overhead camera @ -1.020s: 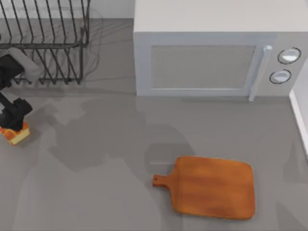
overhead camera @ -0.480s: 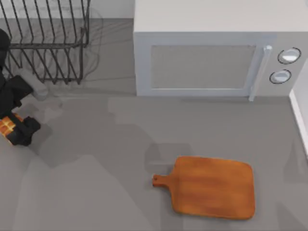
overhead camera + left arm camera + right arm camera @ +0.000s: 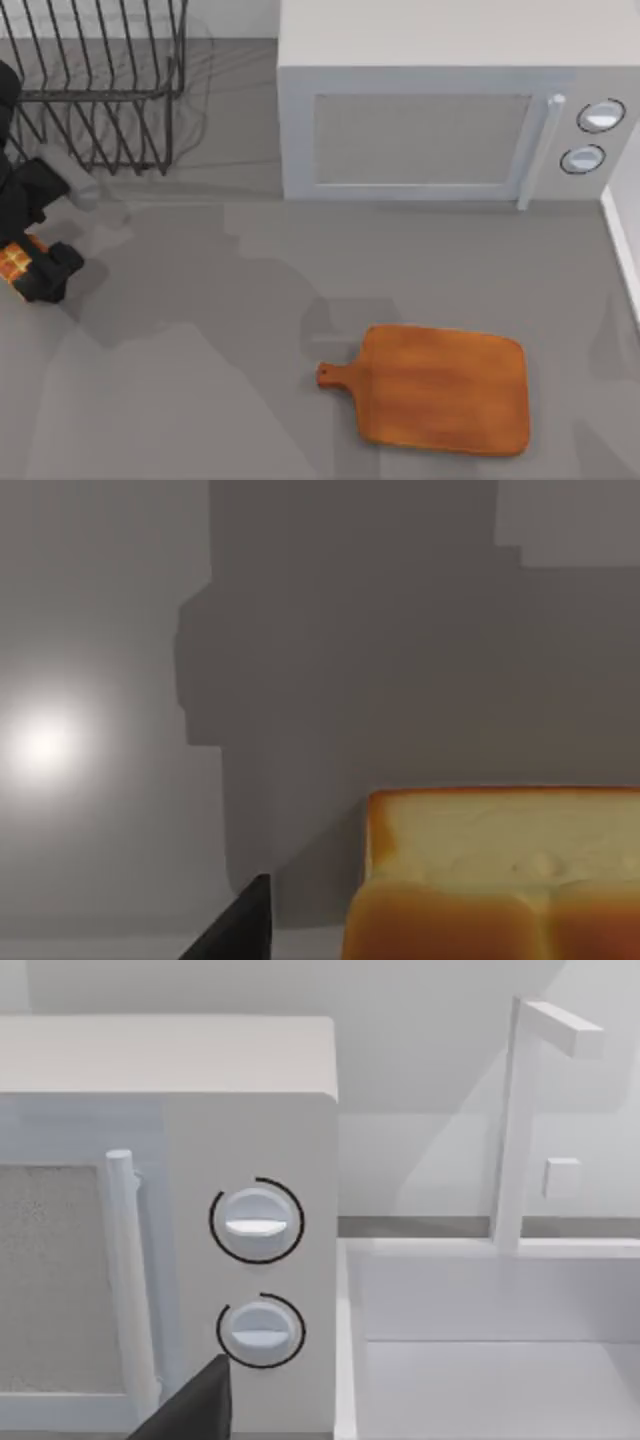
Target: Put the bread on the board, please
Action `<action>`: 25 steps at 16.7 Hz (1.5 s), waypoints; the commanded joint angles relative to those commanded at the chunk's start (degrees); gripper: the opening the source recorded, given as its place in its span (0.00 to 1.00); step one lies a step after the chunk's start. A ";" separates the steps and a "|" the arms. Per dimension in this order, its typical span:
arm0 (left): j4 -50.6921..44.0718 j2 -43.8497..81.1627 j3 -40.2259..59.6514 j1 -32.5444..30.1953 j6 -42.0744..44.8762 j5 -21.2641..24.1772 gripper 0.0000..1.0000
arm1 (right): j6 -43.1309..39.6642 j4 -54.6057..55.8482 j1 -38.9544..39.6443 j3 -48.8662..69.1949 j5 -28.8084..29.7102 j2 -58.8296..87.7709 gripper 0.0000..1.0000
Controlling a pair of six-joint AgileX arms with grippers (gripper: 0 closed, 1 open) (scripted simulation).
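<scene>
The left gripper (image 3: 30, 268) sits at the worktop's (image 3: 220, 400) left edge, its fingers (image 3: 55, 275) open at the bread (image 3: 14, 262). The board (image 3: 445, 390) lies far off to the right of them, bare, near the microwave (image 3: 440, 110).

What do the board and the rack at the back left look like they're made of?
The board looks like wood, orange-brown with grain streaks and a matte finish. The rack looks like thin dark metal wire, judging by its slim bars. The bread at the left gripper has a glossy brown crust and pale sides.
</scene>
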 joint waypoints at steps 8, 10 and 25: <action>0.00 0.00 0.00 0.00 0.00 0.00 0.02 | 0.00 0.00 0.00 0.00 0.00 0.00 1.00; 0.00 0.00 0.00 0.00 0.00 0.00 0.00 | 0.00 0.00 0.00 0.00 0.00 0.00 1.00; -16.09 -5.38 9.70 -0.12 -0.62 0.88 0.00 | 0.00 0.00 0.00 0.00 0.00 0.00 1.00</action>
